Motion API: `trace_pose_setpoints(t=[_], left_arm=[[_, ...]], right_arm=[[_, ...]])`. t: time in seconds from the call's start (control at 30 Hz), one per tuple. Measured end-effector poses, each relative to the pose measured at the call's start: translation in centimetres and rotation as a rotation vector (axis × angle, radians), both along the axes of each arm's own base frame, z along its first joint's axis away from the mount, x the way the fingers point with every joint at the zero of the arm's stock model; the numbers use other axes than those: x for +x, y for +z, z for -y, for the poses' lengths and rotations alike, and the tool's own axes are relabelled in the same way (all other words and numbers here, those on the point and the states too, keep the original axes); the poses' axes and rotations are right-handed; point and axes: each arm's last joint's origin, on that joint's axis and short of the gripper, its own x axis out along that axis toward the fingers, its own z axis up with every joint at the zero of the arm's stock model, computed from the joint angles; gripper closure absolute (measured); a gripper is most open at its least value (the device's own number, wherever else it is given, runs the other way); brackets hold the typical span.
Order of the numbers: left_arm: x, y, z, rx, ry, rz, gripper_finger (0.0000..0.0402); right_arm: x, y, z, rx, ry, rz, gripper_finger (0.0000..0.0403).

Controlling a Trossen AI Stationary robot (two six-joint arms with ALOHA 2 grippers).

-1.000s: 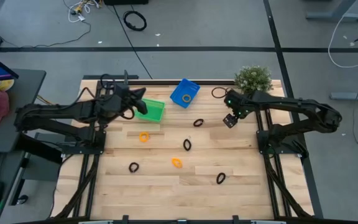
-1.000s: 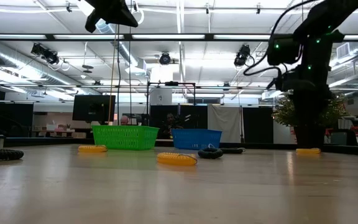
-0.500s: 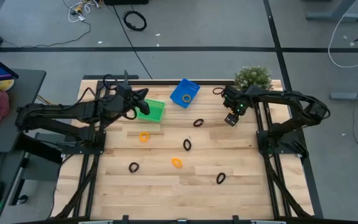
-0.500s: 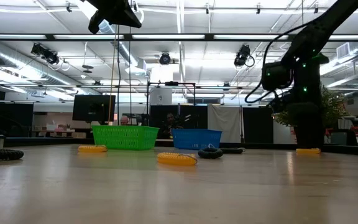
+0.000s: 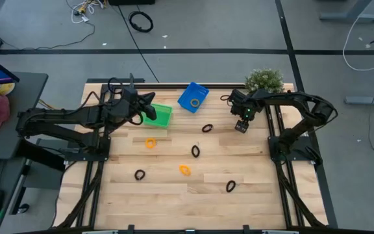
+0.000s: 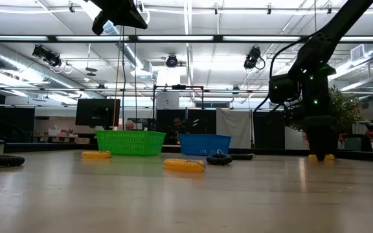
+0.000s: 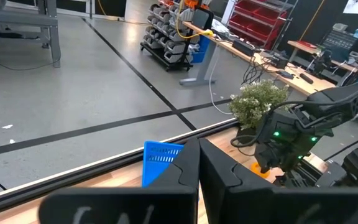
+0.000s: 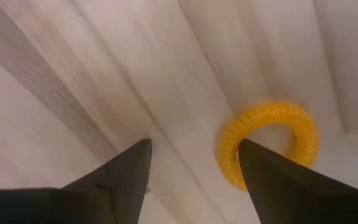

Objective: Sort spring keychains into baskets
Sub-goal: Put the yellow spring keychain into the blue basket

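Toward the tabletop's far left, the left gripper (image 5: 149, 97) hangs above the green basket (image 5: 157, 115), its jaws pressed shut with nothing between them; its pose matches that of a second ago. The green basket sits near the far edge, left of centre, and its inside is partly hidden by the arm. Just right of it, the blue basket (image 5: 193, 97) stands turned at an angle by the far edge, with one tan spring keychain (image 5: 195, 102) inside.

On the bare wood, an orange keychain (image 5: 150, 143) lies in front of the green basket, a black one (image 5: 139, 174) nearer the front edge, another orange one (image 5: 184, 170) about mid-table, a black one (image 5: 195, 151) just behind it, a black one (image 5: 207, 128) in front of the blue basket, and a black one (image 5: 230, 186) toward the front right. The black loop (image 5: 227, 97) beside the potted plant (image 5: 264, 81) is a cable on the right arm.

At the far right, the right gripper (image 5: 241, 125) has stayed about as far from the far edge and dropped lower than a second ago; the low view shows it now just above the wood. Its jaws stand wide, holding nothing, and the right wrist view shows an orange keychain (image 8: 270, 143) flat on the wood close beneath its fingers (image 8: 124, 171), lying mostly under one fingertip rather than squarely between the two. In the low view this keychain (image 6: 321, 157) peeks out at the gripper's foot.

No readable writing or labels show on any of these things.
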Motion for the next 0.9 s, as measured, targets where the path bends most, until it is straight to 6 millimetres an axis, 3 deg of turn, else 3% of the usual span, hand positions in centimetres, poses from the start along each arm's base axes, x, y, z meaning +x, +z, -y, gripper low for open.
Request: trace_pose_setpoints(t=[0.2, 0.57, 0.77, 0.9], left_arm=[[0.0, 0.0, 0.0, 0.000, 0.000, -0.001, 0.0396], [0.0, 0.0, 0.0, 0.001, 0.000, -0.001, 0.0396], [0.0, 0.0, 0.0, 0.000, 0.000, -0.001, 0.0396], [0.0, 0.0, 0.0, 0.011, -0.003, -0.012, 0.0396]], right_arm=[[0.1, -0.1, 0.0, 0.022, 0.002, 0.020, 0.0182], [0.7, -0.1, -0.8, 0.035, 0.045, 0.038, 0.0388], [0.9, 0.3, -0.9, 0.036, 0.054, 0.031, 0.0393], [0.8, 2.1, -1.4, 0.084, 0.049, 0.038, 0.0398]])
